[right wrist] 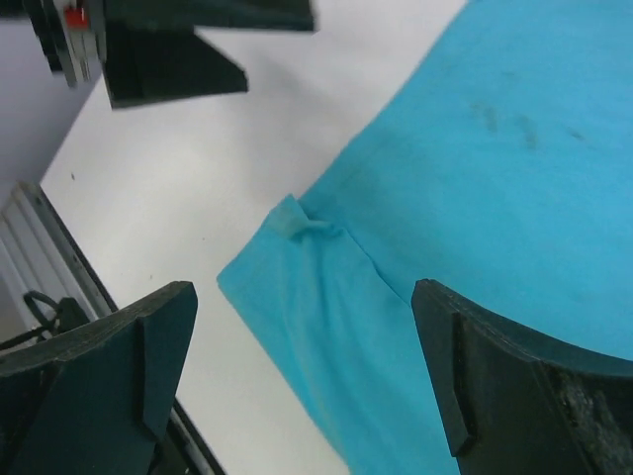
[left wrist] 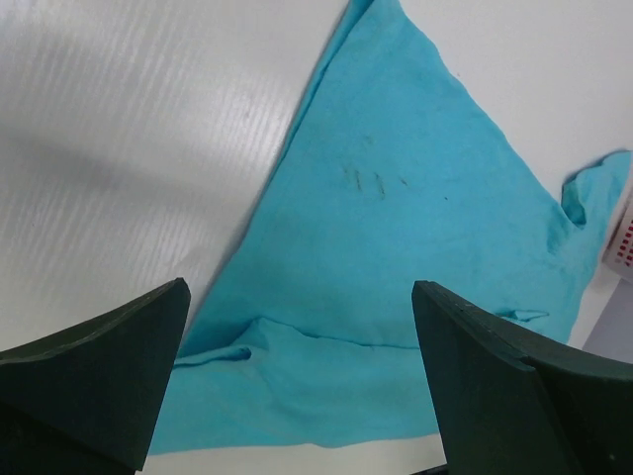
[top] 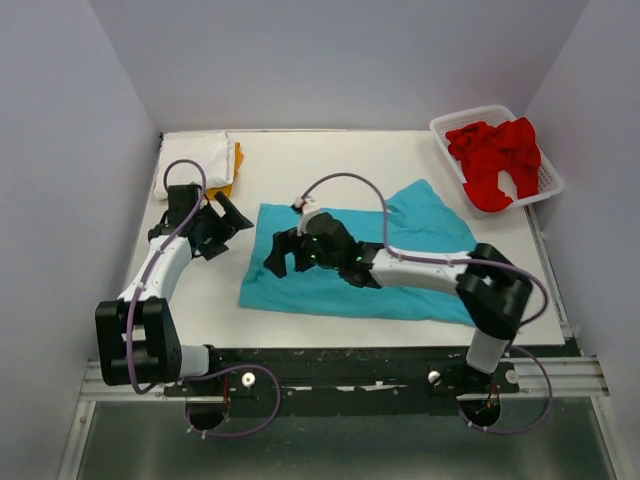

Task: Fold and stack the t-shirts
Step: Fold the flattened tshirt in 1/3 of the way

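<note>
- The right gripper [top: 287, 258] has its jaws spread wide with nothing between them. It hangs over the left end of the turquoise t-shirt [top: 425, 225].
- In the right wrist view, the right gripper [right wrist: 304, 292] frames a corner of the turquoise t-shirt [right wrist: 514, 178]. A small pucker sits in the cloth there, where a seam or fold line meets the edge. The fingertips do not touch the cloth.
- The left gripper [top: 228, 228] also has its jaws wide apart and holds nothing. It sits over bare table [top: 330, 160], just beside the shirt's left edge and pointing toward it.
- In the left wrist view, the left gripper [left wrist: 302, 292] looks along the turquoise t-shirt [left wrist: 396, 218]. A sleeve shows at the far end, a fold line crosses the near part, and a few faint dark marks sit mid-cloth.
- The left gripper [right wrist: 178, 49] also appears in the top left corner of the right wrist view, near the right one but apart from it.
- The turquoise shirt lies spread out in the middle of the table, under the right arm.
- A folded white t-shirt [top: 195, 160] lies at the table's far left corner, with an orange t-shirt [top: 232, 178] showing at its right edge.
- The red t-shirts [top: 495, 160] are heaped in a white slatted basket [top: 446, 124] at the far right corner, well apart from both grippers.
</note>
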Motion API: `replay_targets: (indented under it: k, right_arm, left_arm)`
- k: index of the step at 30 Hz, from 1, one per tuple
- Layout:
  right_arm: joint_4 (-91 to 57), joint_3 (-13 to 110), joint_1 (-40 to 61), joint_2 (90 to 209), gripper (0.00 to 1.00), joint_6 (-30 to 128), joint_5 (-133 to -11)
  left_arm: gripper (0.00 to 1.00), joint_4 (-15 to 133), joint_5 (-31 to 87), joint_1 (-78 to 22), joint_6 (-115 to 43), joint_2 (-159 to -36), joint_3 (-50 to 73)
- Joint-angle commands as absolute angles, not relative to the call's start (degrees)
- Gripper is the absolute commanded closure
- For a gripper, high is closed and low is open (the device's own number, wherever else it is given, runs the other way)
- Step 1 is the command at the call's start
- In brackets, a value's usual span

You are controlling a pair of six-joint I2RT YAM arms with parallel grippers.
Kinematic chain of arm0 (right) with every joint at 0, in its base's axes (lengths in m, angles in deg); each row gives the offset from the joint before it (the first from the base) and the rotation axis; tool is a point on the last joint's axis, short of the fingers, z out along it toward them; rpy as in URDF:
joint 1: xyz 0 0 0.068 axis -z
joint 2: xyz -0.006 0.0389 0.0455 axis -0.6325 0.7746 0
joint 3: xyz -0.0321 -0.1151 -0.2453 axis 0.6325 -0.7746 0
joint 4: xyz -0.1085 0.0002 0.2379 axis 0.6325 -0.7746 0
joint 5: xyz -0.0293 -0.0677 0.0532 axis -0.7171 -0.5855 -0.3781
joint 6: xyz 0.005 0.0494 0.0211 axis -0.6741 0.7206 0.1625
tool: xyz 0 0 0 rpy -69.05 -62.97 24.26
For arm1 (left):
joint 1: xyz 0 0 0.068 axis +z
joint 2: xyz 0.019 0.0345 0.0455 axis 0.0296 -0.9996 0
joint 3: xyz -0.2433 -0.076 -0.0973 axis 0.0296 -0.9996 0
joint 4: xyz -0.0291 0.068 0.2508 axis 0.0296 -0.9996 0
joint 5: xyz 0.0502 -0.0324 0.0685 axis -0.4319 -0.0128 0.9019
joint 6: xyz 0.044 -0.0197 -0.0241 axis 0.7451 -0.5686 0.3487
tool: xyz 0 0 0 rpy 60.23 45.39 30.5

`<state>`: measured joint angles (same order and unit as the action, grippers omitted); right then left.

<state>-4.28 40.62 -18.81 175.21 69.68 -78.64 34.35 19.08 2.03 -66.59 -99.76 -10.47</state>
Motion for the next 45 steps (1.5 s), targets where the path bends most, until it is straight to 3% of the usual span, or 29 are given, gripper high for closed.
replay_targets:
  k: [1,6,9,22,33,45]
  right_arm:
    - [-11.43,28.85,-14.85,158.51,0.0,77.76,-93.78]
    - [-23.29,13.81,-8.73,139.87,0.0,85.94,-99.48]
    - [-27.31,9.4,-3.07,135.29,0.0,88.77,-97.73]
    - [-30.49,4.32,19.95,143.9,0.0,94.2,-92.51]
    - [-32.67,-1.81,38.41,142.41,0.0,91.59,-80.36]
    - [-36.26,-5.0,47.45,133.75,0.0,92.53,-82.04]
  left_arm:
    - [0.01,33.32,16.13,0.14,-67.66,-90.72,-15.98]
    - [0.01,34.5,18.23,-10.49,-70.59,-78.07,-24.58]
    - [0.02,36.64,19.46,-16.69,-73.78,-76.46,-27.46]
    - [0.01,42.64,19.9,-19.53,-73.0,-96.95,-25.39]
    - [0.01,40.88,20.22,-30.97,-82.29,-87.08,-36.48]
    - [0.01,43.33,23.95,-45.28,-90.35,-85.61,-37.57]
